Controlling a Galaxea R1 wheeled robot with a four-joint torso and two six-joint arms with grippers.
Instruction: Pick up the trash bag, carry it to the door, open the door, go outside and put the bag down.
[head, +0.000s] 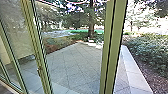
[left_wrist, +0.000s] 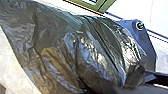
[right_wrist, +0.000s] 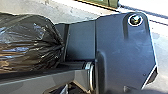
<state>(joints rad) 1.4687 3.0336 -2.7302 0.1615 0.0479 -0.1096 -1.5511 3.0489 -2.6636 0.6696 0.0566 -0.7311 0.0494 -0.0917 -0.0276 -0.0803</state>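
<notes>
Item 1: trash bag (left_wrist: 75, 50), qty 1. Blk plastic, shiny, bulging, creased; contents hidden by the film. Location: at the robot, nr its dark base plate (right_wrist: 122, 50) in R. wrist view, w/ folds drawn in tight at the end toward the plate; in L. wrist view it partly covers the same plate. Contact w/ plate: can't tell.

Item 2: arms. Jointed bar (right_wrist: 45, 80) runs alongside bag in R. wrist view, reaching the plate. Full pose of either arm: can't tell.

Item 3: claws. L. gripper & R. gripper: opening can't be told, nor which has hold of the bag, if either.

Item 4: surroundings, head view. Green-framed glazing, w/ upright frame (head: 37, 50) L. of ctr & thick post (head: 110, 50) R. of ctr. Beyond: tiled patio (head: 72, 65), qty 1; pale kerb (head: 133, 72); hedge (head: 147, 52) at R.; prominent tree trunk (head: 91, 22), qty 1, nr far edge of paving.
</notes>
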